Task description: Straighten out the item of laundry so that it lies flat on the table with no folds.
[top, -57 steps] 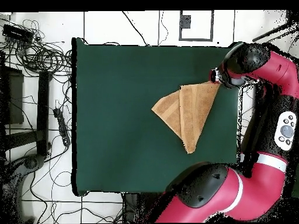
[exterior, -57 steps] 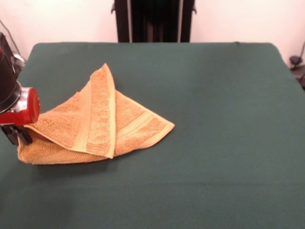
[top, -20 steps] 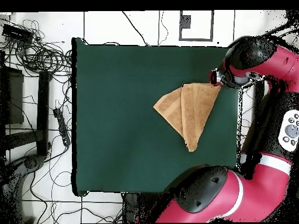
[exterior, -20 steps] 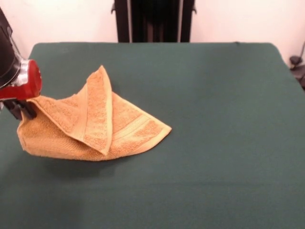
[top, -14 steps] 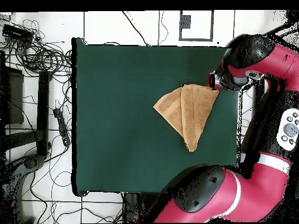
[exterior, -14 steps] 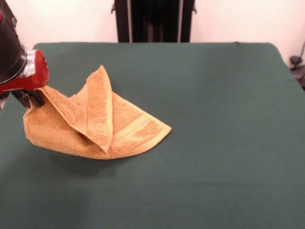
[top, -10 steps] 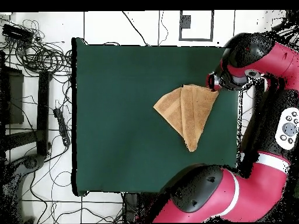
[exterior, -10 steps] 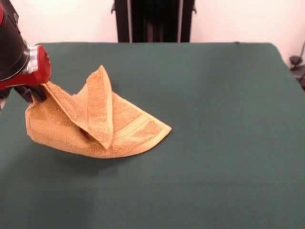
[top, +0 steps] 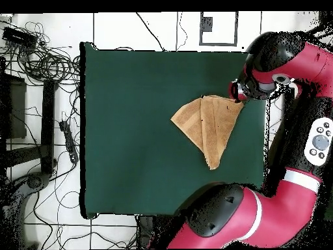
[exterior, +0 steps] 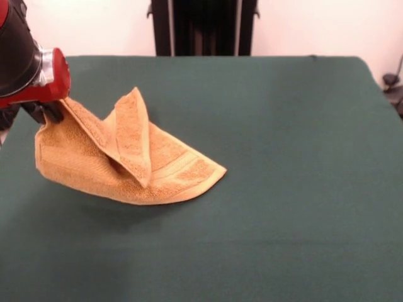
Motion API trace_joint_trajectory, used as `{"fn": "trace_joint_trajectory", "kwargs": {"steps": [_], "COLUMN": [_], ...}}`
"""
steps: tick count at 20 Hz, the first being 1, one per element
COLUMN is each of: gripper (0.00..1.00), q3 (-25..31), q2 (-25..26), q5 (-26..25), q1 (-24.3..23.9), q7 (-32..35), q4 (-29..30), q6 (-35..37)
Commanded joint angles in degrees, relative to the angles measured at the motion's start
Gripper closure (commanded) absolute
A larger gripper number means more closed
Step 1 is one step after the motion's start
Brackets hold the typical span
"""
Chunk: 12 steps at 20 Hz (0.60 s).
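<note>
Folded orange towel [exterior: 126,160] on green table [exterior: 283,157], corner pinched by hand [exterior: 47,113], cables [top: 39,58] alongside.

pincer [exterior: 47,113]: fingertips hidden behind towel [exterior: 119,157] corner and red collar; arm cut off at left edge; towel's underlayers concealed by folds.

An orange-tan towel [exterior: 126,160] is seen lying folded on the left part of the dark green desk [exterior: 289,157]. One corner of it is held up at the left edge by the end effector [exterior: 47,113], clamped below a red and black wrist. From that corner the cloth hangs slanting down to the desk. A ribbed border band is folded over the middle and stands up in a peak, and the right end lies flat, pointing right.
</note>
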Motion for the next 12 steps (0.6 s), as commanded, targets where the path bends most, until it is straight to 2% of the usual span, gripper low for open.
{"fn": "trace_joint_trajectory", "kwargs": {"steps": [1, 6, 12], "gripper": [1.00, 1.00, 1.00], "q3": [2.63, 4.53, 7.94], "q2": [-0.76, 0.45, 0.68], "q5": [-2.46, -6.26, -8.96], "q1": [3.30, 4.55, 4.55], "q7": [-7.55, -9.18, -9.26], "q4": [0.00, -6.32, -9.11], "q6": [8.78, 17.22, 21.62]}}
